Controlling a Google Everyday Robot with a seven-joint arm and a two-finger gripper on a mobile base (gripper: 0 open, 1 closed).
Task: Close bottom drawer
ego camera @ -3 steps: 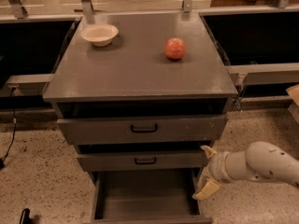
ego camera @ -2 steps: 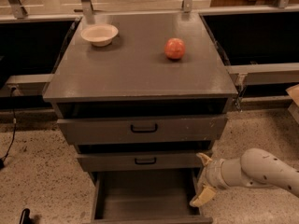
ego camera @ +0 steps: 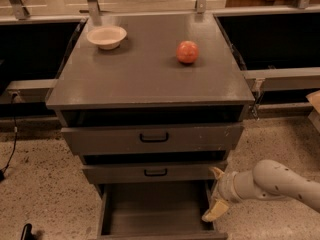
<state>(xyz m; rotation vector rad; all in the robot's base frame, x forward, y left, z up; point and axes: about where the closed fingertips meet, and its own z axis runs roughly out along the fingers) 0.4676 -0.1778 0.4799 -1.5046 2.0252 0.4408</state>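
- The grey-brown cabinet [ego camera: 150, 81] stood on a speckled stone floor [ego camera: 40, 194], with dark recesses on both sides and metal posts [ego camera: 91, 1] behind.
- On its flat top sat one pale bowl [ego camera: 106, 36] at the back left and one red fruit [ego camera: 187, 52] to the right, well apart.
- Three drawers, count them: the top drawer [ego camera: 115, 140] and the middle drawer [ego camera: 120, 174] each slightly ajar, and the bottom drawer [ego camera: 150, 209] pulled far out at the frame's foot.
- The pale arm [ego camera: 280, 184] lay low, in from the right.
- The gripper [ego camera: 212, 194] was at the bottom drawer's right wall, just under the middle drawer's corner, fingers spread, grasping nothing.
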